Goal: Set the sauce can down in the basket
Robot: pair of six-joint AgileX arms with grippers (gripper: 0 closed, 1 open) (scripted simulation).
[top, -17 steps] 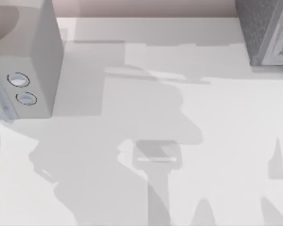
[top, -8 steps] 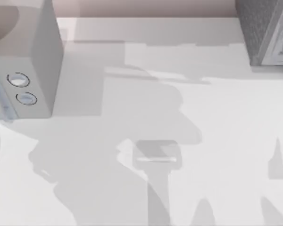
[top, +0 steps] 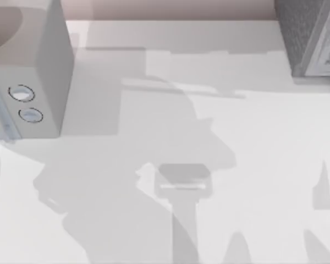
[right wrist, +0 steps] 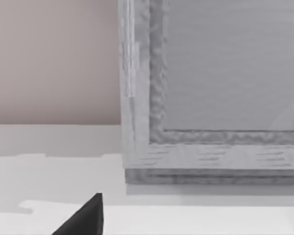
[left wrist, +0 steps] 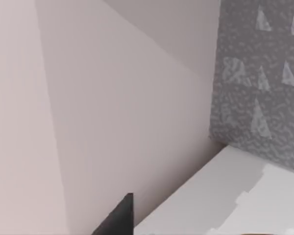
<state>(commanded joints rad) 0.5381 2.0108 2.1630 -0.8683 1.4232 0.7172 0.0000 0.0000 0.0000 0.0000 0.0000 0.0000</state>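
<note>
Only the grey shadows on the white tabletop [top: 264,137] have shifted slightly — nothing else. You can't tell either claw's spread or where the sauce can sits, so locate both before committing — move slowly.

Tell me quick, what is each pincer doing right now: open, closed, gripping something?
Left pincer: one dark fingertip shows near a wall; state cannot be told.
Right pincer: one dark fingertip shows over the table; cannot be told.

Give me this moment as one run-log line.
table: white top, arm shadows across it | left rear: pale grey box with two round dials | right rear: speckled grey cabinet | wrist views: one dark fingertip each, left, right
</note>
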